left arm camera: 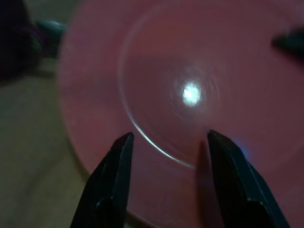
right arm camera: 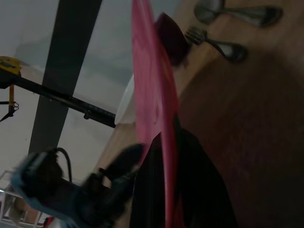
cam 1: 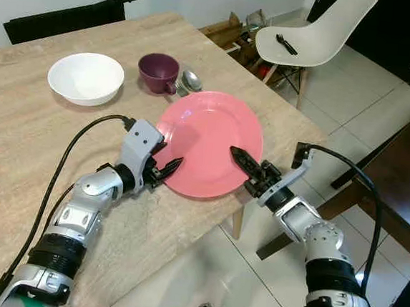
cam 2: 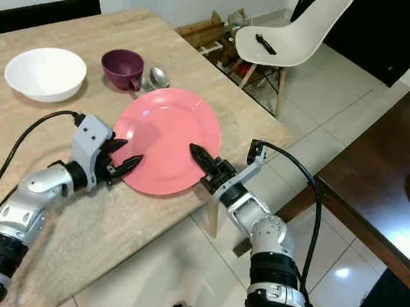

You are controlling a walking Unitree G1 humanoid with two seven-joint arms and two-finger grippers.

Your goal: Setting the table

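Pink plate held at the table's near edge by the right gripper, left gripper spread beside it.

The pink plate (cam 1: pixel 207 141) is held above the wooden table (cam 1: pixel 21 123) near its front corner, its near rim reaching the edge. The right gripper (cam 1: pixel 245 162) pinches that rim, one finger above and one below, as the right wrist view shows edge-on. The left gripper (cam 1: pixel 162 161) sits at the plate's left rim with its fingers (left arm camera: pixel 116 183) apart, hovering over the rim and gripping nothing. Beyond the plate stand a maroon cup (cam 1: pixel 159 72) and, just beside it, a spoon (cam 1: pixel 191 80); a white bowl (cam 1: pixel 86 78) sits further left. A white chair (cam 1: pixel 316 34) off the table's far corner carries a dark utensil (cam 1: pixel 285 44).
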